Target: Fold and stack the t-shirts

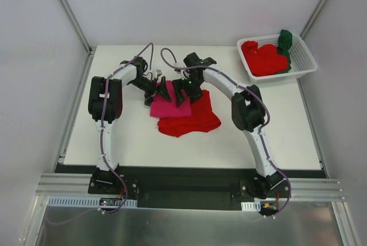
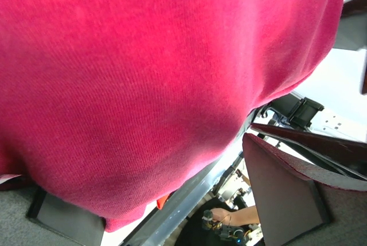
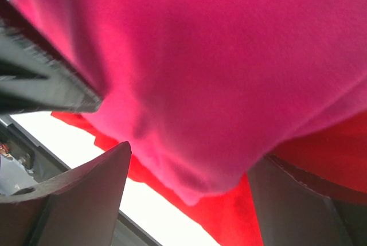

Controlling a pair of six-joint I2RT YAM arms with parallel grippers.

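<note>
Surface: white table (image 1: 114,137).
Pink shirt (image 1: 170,107): mid-table, lying on a red shirt (image 1: 192,121).
Left gripper (image 1: 162,90): fingers apart over the pink shirt, nothing clamped.
Right gripper (image 1: 182,94): same, spread wide.
Risk: pinch too deep and the red shirt probably lifts too.

Robotics lab test cell — a white table (image 1: 114,137) boxed in by plain pale wall panels (image 1: 34,74) on metal frame struts (image 1: 67,8). Two white-and-black robot arms, the left arm (image 1: 106,100) and the right arm (image 1: 246,114), are bolted to a black base plate (image 1: 183,178) with aluminium rails (image 1: 63,186) at the near edge — loose cables (image 1: 102,143) trail along them.
</note>
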